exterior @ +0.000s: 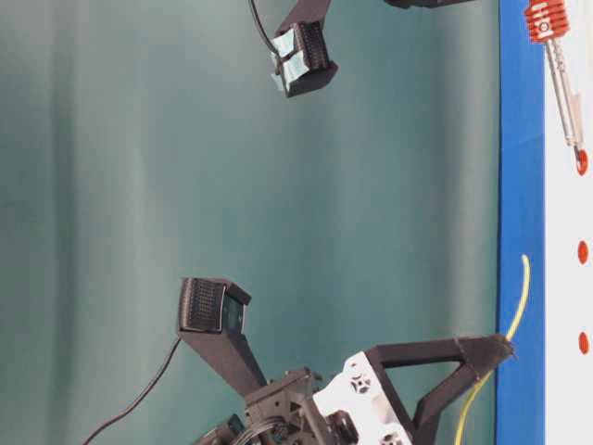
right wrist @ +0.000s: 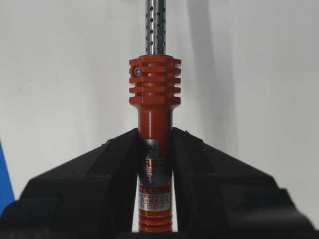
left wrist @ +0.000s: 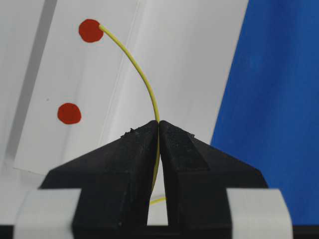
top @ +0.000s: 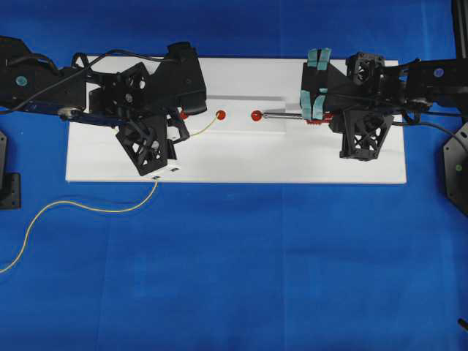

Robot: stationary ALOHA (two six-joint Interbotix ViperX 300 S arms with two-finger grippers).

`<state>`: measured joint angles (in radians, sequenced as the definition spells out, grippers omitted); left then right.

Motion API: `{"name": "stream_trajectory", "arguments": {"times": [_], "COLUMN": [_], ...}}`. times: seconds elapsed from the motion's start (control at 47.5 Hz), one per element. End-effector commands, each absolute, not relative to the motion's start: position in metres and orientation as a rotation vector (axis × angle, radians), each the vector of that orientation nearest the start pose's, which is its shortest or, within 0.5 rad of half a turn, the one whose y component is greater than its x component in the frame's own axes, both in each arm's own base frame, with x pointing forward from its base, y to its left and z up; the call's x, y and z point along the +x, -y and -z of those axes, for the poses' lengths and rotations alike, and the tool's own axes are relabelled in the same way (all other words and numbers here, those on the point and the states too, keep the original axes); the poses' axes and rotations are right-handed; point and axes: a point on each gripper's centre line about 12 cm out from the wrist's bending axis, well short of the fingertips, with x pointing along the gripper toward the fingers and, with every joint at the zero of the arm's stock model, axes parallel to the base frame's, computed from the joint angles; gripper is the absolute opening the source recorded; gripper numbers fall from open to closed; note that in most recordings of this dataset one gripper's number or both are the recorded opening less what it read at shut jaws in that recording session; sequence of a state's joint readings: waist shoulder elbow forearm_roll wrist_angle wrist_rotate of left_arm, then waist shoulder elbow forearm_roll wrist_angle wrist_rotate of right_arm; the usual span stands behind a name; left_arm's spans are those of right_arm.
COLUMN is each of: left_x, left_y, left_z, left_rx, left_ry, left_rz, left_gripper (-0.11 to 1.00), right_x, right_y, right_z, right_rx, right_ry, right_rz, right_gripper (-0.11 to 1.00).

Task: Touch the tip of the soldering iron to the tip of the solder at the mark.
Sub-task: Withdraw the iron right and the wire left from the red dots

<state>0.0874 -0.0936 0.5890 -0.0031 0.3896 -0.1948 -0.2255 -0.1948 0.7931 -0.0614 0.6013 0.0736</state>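
Your right gripper [top: 316, 117], clamped on the soldering iron [top: 292, 115], points its tip toward nine o'clock at the solder [top: 205, 128] pinched by your left gripper [top: 178, 133].

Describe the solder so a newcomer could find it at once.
Start at the white board on the blue cloth. At its left end the left pincer is shut on the solder, a thin yellow wire. Unlike the red-handled soldering iron opposite, it curves and trails off the board.
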Motion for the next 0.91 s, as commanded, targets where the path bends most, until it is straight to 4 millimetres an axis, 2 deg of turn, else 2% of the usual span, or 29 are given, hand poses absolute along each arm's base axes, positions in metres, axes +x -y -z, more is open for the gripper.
{"name": "stream_trajectory", "arguments": {"times": [0.0,0.232,0.505,0.653,0.884], "left_x": [0.370,0.368,0.363,0.360,0.351], "left_y": [-0.032,-0.033,-0.033,-0.033,-0.026], "left_z": [-0.211,-0.210,-0.209,-0.207,-0.207], "left_rx": [-0.220,-0.225,-0.223,-0.227,-0.233], "left_ry": [-0.830,-0.834,-0.837,-0.841,-0.844], "left_rz": [-0.163,-0.167,-0.168,-0.170,-0.160], "left_gripper": [0.02,0.02,0.02,0.02,0.02], "right_x": [0.287,0.264,0.231,0.228,0.237], "right_y": [0.070,0.065,0.057,0.057,0.055], "right_z": [-0.166,-0.186,-0.194,-0.193,-0.196], "right_rx": [0.128,0.151,0.212,0.219,0.234], "right_ry": [-1.153,-1.072,-1.002,-0.996,-0.954], "right_rz": [0.243,0.264,0.304,0.307,0.295], "right_gripper": [0.06,0.06,0.06,0.06,0.06]}}
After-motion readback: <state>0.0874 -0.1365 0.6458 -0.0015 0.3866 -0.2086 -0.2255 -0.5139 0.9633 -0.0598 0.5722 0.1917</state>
